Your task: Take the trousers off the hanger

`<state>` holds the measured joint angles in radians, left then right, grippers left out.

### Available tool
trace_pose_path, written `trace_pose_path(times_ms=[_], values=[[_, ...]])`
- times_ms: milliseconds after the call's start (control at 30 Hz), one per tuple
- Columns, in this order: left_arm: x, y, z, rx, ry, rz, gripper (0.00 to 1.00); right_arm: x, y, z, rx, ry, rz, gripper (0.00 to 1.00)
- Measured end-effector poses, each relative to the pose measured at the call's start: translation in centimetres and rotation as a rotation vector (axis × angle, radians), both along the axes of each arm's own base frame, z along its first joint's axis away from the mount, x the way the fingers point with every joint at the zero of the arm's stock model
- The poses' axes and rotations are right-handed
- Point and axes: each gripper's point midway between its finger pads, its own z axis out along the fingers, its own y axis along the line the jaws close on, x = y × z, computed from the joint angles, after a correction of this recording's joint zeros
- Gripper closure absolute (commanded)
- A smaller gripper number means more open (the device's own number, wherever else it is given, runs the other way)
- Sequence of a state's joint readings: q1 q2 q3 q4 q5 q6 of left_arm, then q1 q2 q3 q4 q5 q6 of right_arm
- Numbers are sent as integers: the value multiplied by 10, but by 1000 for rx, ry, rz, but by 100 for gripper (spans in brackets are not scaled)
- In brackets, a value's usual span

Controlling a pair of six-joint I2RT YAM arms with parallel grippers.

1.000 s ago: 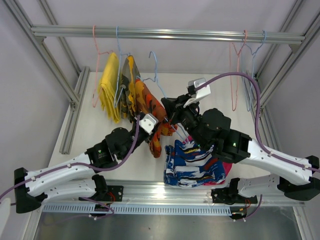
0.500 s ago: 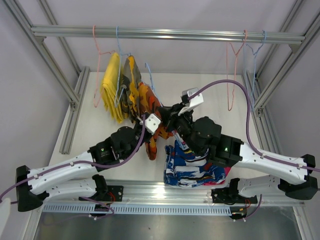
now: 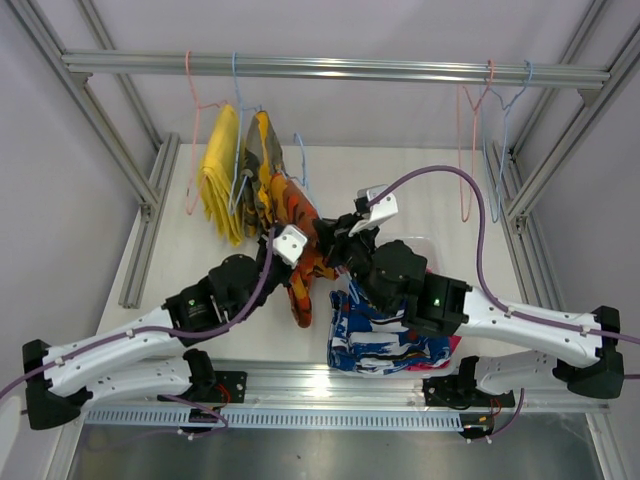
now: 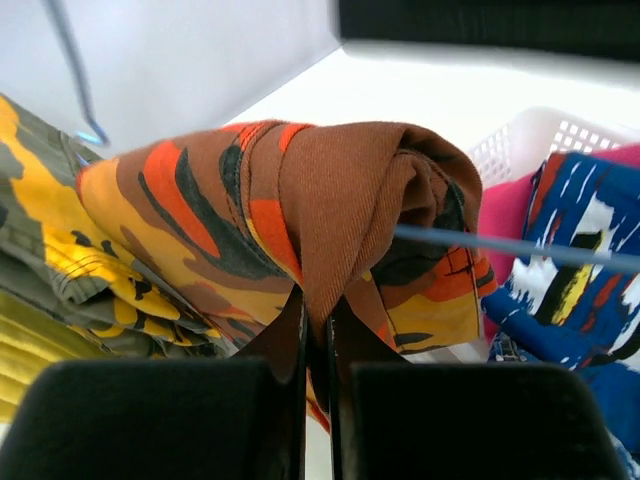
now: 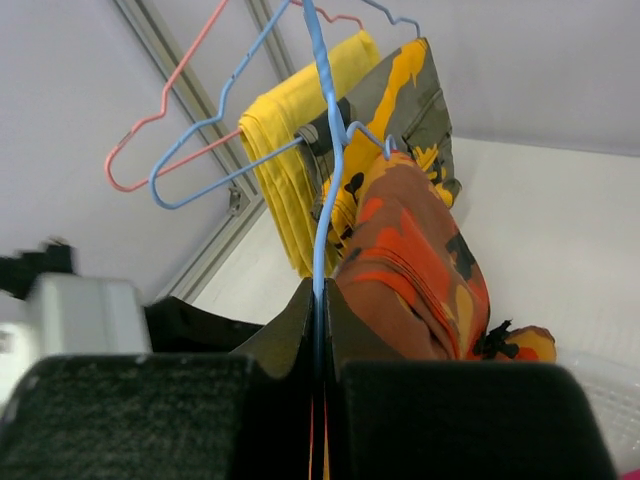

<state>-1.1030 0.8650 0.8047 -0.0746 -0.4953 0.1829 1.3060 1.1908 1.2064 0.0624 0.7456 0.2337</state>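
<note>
The orange camouflage trousers (image 3: 297,222) hang folded over a blue hanger (image 3: 299,160) at mid-table. My left gripper (image 4: 317,305) is shut on a fold of their brown-orange cloth (image 4: 340,210) from below. My right gripper (image 5: 320,295) is shut on the blue hanger's wire (image 5: 320,200), just beside the same trousers (image 5: 420,260). The hanger's lower wire (image 4: 500,246) crosses in front of the cloth. Olive-yellow camouflage trousers (image 3: 262,160) and plain yellow trousers (image 3: 220,180) hang on hangers further left. Blue patterned trousers (image 3: 380,335) lie on pink ones (image 3: 455,348) near the front.
A metal rail (image 3: 340,68) spans the back. Empty pink (image 3: 464,150) and blue (image 3: 500,140) hangers dangle from it at the right, and a pink hanger (image 3: 190,130) at the left. A white basket (image 4: 520,135) holds the removed garments. Frame posts stand at both sides.
My left gripper has closed on the orange camouflage trousers. My right gripper has carried the blue hanger leftward and lower, bringing both grippers close together.
</note>
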Motion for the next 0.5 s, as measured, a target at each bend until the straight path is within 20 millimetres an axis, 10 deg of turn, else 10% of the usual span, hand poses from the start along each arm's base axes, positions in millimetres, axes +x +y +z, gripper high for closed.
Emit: trace_pose_path(times_ms=[500], values=[[-22,25,49,-186,15,-24,99,35,-8,-53,12,88,-73,100]])
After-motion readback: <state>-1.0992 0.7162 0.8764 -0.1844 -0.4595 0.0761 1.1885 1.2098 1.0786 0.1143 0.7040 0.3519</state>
